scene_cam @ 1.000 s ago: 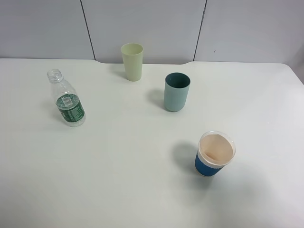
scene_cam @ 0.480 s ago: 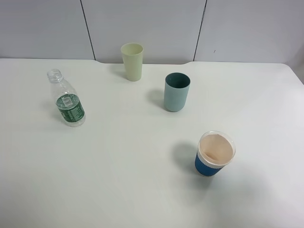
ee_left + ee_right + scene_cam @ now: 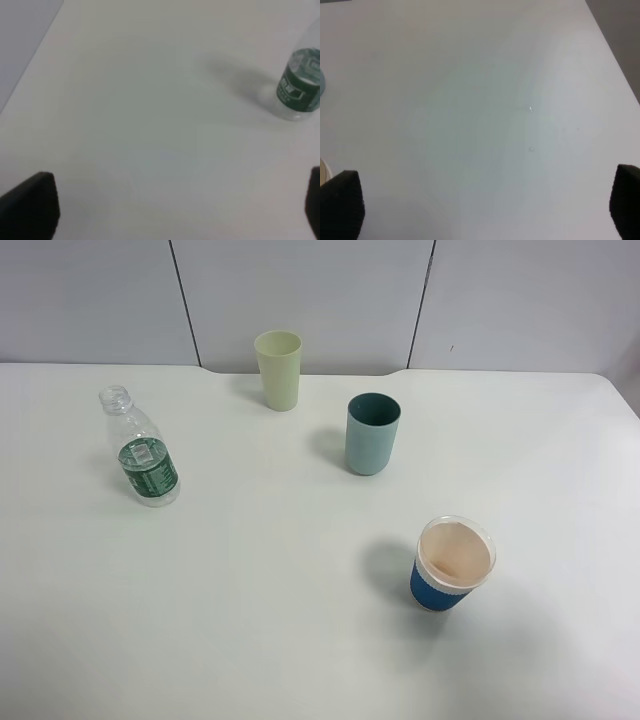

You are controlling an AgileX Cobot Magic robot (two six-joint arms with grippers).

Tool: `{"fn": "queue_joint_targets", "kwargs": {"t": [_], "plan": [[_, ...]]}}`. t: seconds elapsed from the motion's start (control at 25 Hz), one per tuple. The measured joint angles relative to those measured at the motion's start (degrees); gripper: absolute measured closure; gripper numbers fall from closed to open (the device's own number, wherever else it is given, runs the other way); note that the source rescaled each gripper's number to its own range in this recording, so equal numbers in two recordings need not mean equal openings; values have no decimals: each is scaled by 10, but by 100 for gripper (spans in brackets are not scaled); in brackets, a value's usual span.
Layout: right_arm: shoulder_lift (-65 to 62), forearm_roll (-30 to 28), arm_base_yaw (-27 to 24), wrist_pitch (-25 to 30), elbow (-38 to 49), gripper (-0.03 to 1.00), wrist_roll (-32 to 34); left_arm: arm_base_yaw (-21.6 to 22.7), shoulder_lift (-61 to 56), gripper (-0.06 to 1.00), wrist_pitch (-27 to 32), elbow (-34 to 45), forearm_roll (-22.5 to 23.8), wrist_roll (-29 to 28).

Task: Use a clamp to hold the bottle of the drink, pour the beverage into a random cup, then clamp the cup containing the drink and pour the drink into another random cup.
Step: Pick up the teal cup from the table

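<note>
Jaws on both my arms stand wide apart and hold nothing. Each wrist view shows dark fingertips [image 3: 29,205] at the edges, with nothing gripped between them. Neither arm shows in the high view, so I judge that the first step, taking the bottle, has not begun.

That bottle [image 3: 140,452] stands upright on the left side of the counter, well apart from all three cups. My left wrist view has it ahead and off to one side, green label [image 3: 299,87] towards me. Its neck appears to have no cap. How much drink it holds I cannot tell.

My left jaws are the natural pair for it. I would line up so the bottle sits midway between the fingertips, come in level, and close on the labelled waist rather than the narrow shoulder. Thin plastic may buckle and push drink out of the open neck, so I should squeeze just enough to stop slipping.

For the pour, the pale green cup [image 3: 279,370] and the teal cup [image 3: 372,433] stand towards the back, and the blue-sleeved cup [image 3: 451,565] sits nearer the front right. All are upright. Whichever I pick, the neck should be over the rim before I tilt, and the tilt should be slow. My right jaws can wait for the cup step.
</note>
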Motion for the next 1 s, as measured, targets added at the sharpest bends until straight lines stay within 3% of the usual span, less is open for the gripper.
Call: {"fn": "queue_joint_targets", "kwargs": {"t": [0.36, 0.6, 1.0], "plan": [[0, 0, 0, 0, 0, -3, 0, -2, 0, -6, 0, 0, -1, 1], [0, 0, 0, 0, 0, -3, 0, -46, 0, -6, 0, 0, -1, 2], [0, 0, 0, 0, 0, -3, 0, -48, 0, -6, 0, 0, -1, 2]]}}
